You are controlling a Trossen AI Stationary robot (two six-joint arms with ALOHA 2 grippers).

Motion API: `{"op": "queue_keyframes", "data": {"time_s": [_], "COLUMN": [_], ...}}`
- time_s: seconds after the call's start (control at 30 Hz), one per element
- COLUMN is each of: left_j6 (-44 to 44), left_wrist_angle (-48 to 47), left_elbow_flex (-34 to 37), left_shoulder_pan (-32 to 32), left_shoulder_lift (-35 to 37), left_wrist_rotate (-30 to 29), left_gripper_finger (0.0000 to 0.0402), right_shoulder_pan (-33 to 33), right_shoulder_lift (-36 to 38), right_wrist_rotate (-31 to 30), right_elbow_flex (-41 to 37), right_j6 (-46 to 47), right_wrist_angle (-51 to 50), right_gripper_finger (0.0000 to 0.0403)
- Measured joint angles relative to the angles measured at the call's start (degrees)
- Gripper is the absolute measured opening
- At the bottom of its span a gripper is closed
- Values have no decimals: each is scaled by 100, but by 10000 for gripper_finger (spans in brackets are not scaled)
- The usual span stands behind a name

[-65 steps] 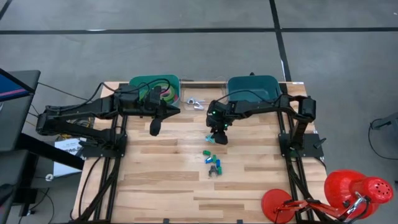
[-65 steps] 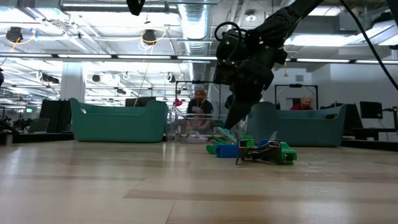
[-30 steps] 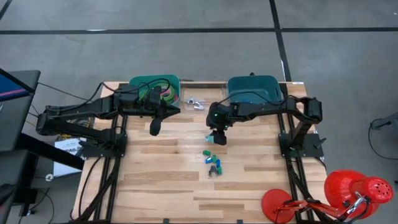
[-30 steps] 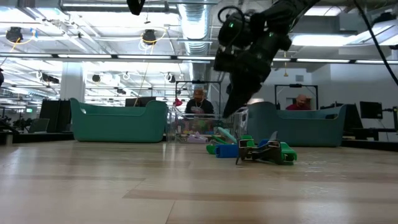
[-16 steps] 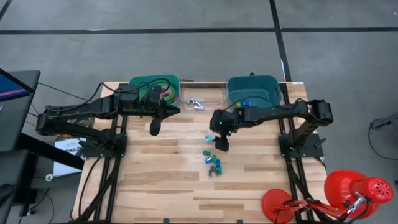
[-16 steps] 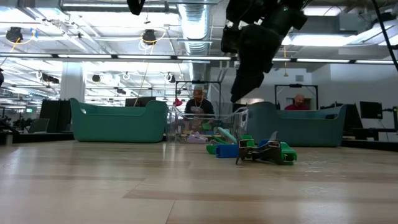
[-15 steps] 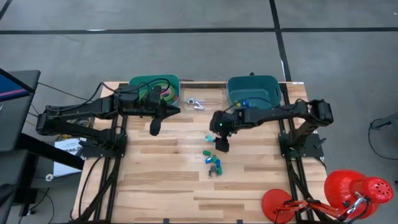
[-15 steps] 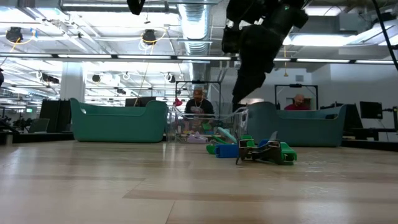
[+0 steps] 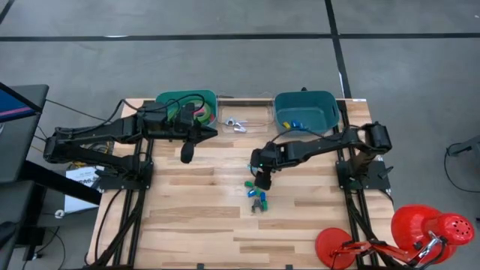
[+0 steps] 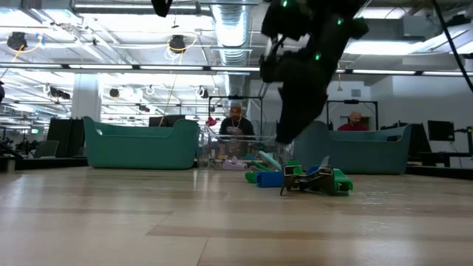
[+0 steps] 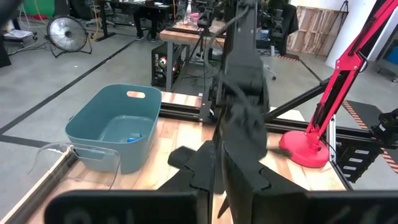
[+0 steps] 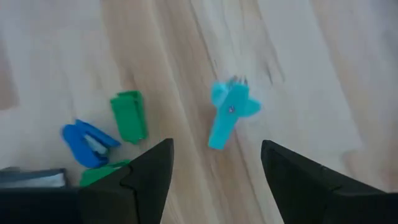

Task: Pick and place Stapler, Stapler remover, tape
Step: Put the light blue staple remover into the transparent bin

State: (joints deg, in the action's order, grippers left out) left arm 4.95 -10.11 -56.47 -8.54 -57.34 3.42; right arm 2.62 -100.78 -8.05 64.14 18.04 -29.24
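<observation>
Hidden: tape point(image 9: 196, 112) half covered by left gripper point(image 9: 185, 155), jaws together.
Changed: right gripper point(image 9: 261, 181), jaws apart, moved over bench point(image 9: 195, 217) pieces.

Both my arms are dark, near-black, built from slim jointed links on black frame mounts. Black cables loop loose over the left arm point(image 9: 112, 135), and one arcs over the right arm point(image 9: 330, 141) too. Small green lights glow on my right wrist housing. My right hand point(image 12: 211, 180) ends in two broad, flat black fingers point(image 12: 149, 177) with angled, chamfered tips and a matte finish. My left hand point(image 11: 233, 174) shows stepped, blocky black fingers with notched edges.
</observation>
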Motion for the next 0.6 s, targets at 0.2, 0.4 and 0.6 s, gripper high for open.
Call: {"op": "queue_keyframes", "data": {"time_s": [0.2,0.4,0.6], "left_j6": [0,-1,-3], "left_wrist_angle": [13,8,9], "left_elbow_flex": [-2,-2,-2], "left_shoulder_pan": [0,0,0], "left_shoulder_lift": [0,0,0], "left_wrist_rotate": [0,0,0], "left_gripper_finger": [21,21,21], "right_shoulder_pan": [-22,-112,-158], "right_shoulder_lift": [-475,-740,-738], "right_wrist_rotate": [5,-92,-120], "right_elbow_flex": [-3,-7,-4], "right_j6": [153,447,458], "right_wrist_angle": [430,448,603], "right_gripper_finger": [240,240,239]}}
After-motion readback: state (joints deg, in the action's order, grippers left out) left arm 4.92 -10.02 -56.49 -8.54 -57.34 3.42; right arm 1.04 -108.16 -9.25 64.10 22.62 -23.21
